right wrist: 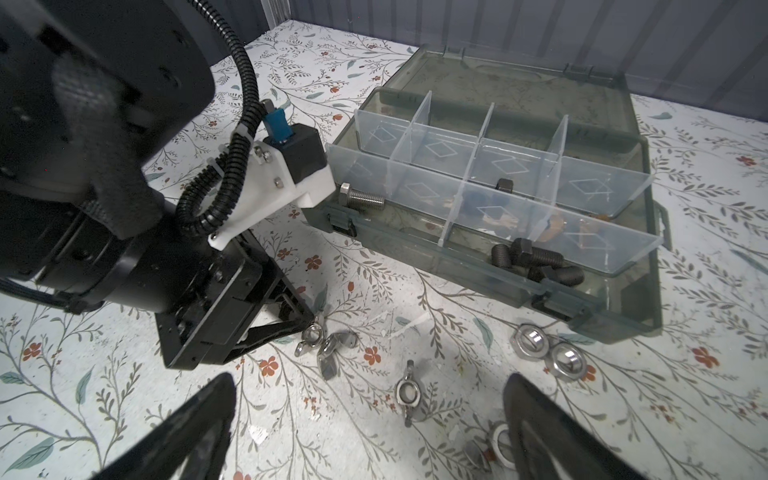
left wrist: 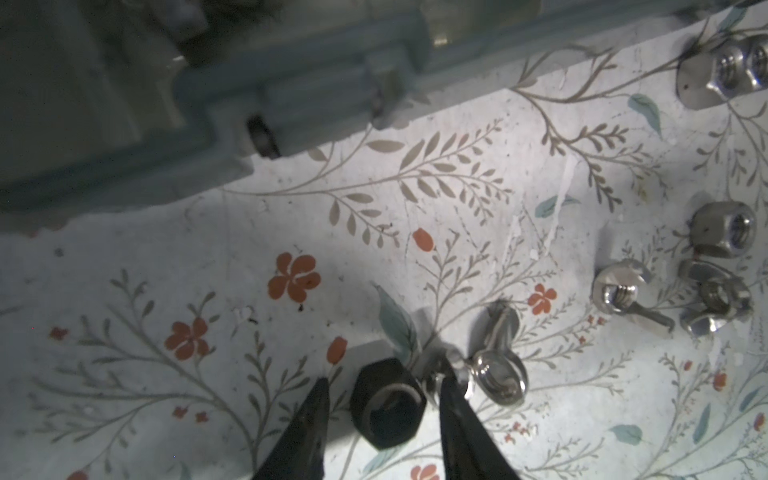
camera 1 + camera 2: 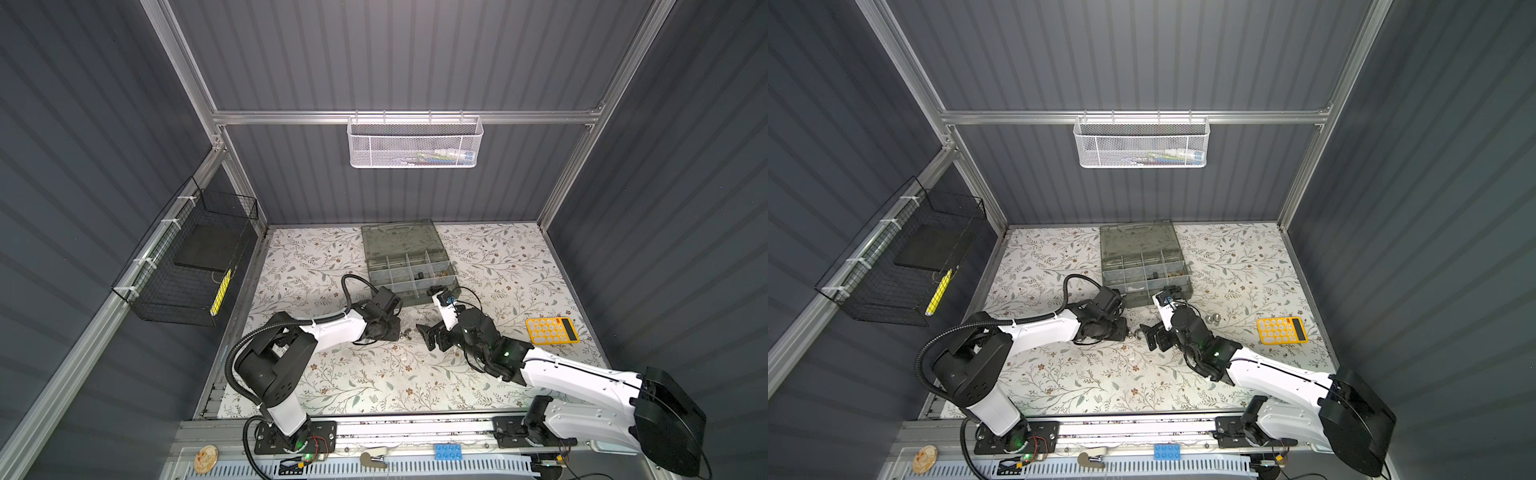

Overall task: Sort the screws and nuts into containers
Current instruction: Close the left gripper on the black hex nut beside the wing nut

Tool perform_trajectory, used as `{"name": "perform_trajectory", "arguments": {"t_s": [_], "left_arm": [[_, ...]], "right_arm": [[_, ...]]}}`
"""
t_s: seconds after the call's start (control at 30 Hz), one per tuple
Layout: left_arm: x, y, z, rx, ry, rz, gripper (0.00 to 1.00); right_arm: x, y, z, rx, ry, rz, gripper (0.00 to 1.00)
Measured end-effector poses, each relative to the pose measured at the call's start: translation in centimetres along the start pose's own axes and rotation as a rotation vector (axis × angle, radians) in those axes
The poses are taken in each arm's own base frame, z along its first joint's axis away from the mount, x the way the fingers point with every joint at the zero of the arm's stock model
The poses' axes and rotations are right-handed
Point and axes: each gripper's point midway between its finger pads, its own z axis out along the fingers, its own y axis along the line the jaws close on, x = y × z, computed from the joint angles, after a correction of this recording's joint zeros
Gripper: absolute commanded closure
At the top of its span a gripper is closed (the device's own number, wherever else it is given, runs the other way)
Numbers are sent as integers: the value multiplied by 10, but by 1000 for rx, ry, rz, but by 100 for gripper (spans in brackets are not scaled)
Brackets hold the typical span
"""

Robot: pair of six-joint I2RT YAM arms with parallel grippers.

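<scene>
Right gripper (image 1: 370, 380) hangs nearest, jaws spread wide and empty above loose silver nuts (image 1: 528, 340), and beyond it the organiser case (image 1: 457, 264) lies open with black bolts (image 1: 536, 257) in a front compartment. Left gripper (image 2: 382, 380) sits low, jaws half-narrowed astride a black hex nut (image 2: 388, 405) with daylight either side. The clean move looks like closing squarely on its flats, clear of the wing nut (image 2: 498, 374) crowding one fingertip.

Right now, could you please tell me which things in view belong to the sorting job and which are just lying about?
Job: organiser case, black hex nut straddled by the left gripper, wing nuts, silver nuts, black bolts in a compartment.
Lying about: yellow calculator, white mesh basket, black wire basket, blue brick.
</scene>
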Motion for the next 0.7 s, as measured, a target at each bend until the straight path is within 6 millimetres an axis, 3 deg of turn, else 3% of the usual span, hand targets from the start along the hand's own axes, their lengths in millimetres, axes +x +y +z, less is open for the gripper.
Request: {"name": "perform_trajectory", "arguments": {"t_s": [0.7], "left_arm": [[5, 4, 0, -57, 17, 105, 65]], "right_arm": [[-1, -5, 0, 29, -6, 3, 1]]}}
